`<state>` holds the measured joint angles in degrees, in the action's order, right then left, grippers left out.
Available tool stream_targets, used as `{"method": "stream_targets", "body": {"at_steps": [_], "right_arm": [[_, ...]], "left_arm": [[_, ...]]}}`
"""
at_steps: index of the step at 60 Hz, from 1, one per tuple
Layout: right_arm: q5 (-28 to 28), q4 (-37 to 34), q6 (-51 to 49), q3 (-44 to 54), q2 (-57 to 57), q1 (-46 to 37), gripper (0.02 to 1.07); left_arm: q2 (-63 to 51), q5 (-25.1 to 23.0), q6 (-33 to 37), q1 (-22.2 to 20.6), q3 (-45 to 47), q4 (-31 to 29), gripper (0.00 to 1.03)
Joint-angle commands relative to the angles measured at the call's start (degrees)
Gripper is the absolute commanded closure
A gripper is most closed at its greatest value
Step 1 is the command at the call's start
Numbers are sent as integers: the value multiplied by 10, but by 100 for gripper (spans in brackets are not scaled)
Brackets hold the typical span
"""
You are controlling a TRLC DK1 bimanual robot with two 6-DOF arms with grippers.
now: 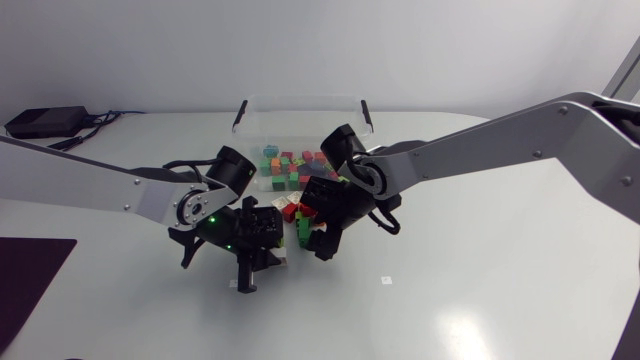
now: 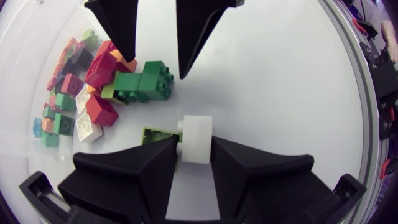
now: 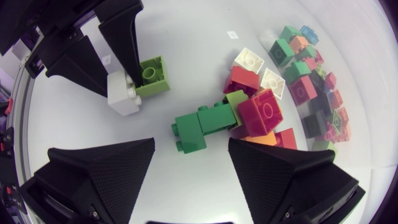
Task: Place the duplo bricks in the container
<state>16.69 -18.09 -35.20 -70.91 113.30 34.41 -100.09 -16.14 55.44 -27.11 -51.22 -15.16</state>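
My left gripper (image 2: 194, 155) is shut on a white brick (image 2: 196, 140) standing on the table. A light green brick (image 2: 155, 132) lies against that brick, by one finger. The right wrist view shows the same white brick (image 3: 123, 99) and light green brick (image 3: 152, 74) at the left gripper's fingertips. My right gripper (image 3: 191, 146) is open and holds nothing. It hangs over joined dark green bricks (image 3: 198, 124), which lie just ahead of its fingers. Both grippers sit close together in front of the clear container (image 1: 300, 98).
A pile of red, orange and white bricks (image 3: 261, 112) lies beside the dark green ones, between the grippers and the container. Several coloured bricks (image 1: 290, 165) lie inside the container. A black device (image 1: 45, 120) sits at the back left.
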Motion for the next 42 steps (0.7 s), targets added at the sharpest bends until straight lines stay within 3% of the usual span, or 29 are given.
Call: {"method": "stream_targets", "body": {"at_steps": [1,5,11,22,31,42], "right_arm": [[0,-9,-15,-12,15,3,21],[-2,-10,-16,-18,22,2,21],[-2,-17,-22,-30,33,0,21],[-3,-35,-26,-44,41,6,22],[-3,-55,-30,-58,52,9,55],[-6,-73,-33,-69,61,13,82]], "left_arm": [[12,-4,22,6,23,-8,58],[14,-4,23,2,29,-9,59],[22,-5,22,0,35,-9,70],[39,-5,23,0,43,-15,74],[48,-5,24,0,49,-17,75],[69,-5,26,0,49,-26,79]]}}
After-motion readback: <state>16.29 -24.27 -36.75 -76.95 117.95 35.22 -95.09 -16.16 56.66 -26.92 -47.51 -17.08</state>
